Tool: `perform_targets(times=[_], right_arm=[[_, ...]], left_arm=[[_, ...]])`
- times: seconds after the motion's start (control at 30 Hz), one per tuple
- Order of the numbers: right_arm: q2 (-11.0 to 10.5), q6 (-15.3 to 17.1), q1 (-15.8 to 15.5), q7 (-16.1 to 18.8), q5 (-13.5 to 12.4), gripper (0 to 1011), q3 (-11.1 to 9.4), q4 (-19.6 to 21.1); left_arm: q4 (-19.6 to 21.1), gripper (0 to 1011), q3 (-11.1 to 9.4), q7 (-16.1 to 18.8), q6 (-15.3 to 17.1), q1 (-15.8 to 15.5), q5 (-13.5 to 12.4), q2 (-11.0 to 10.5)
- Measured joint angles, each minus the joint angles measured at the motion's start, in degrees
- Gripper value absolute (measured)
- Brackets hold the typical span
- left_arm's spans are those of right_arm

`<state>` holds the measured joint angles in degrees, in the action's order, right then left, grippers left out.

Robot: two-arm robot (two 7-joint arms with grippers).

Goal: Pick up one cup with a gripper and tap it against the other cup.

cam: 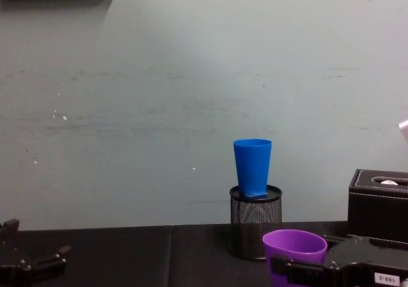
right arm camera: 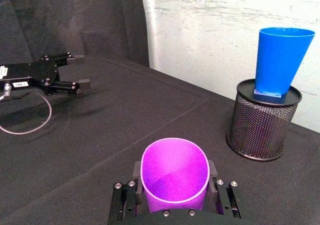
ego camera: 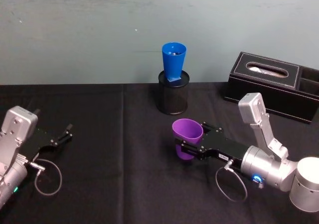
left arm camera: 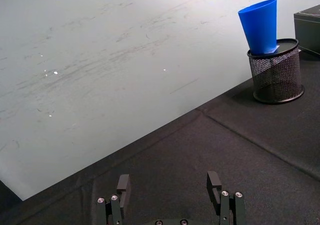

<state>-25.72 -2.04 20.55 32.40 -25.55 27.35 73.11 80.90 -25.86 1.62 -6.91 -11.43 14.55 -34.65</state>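
My right end effector: clamped on purple tapered plastic cup, low over black-clothed table. Bright blue tapered plastic cup: upright on black mesh holder, beyond. Tap rim lightly; holder may tip. Left end effector: open, idle.
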Motion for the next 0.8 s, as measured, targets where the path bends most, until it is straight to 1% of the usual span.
perform_targets(times=[0.33,0.8], right_arm=[[0.7,-1.1,-0.3,1.2,0.7,715,-0.5,-1.5],[1.2,-1.3,-0.3,1.8,1.5,715,-0.5,-2.8]], left_arm=[[0.0,1000,0.0,0.0,0.0,0.0,0.0,0.0],[0.0,1000,0.0,0.0,0.0,0.0,0.0,0.0]])
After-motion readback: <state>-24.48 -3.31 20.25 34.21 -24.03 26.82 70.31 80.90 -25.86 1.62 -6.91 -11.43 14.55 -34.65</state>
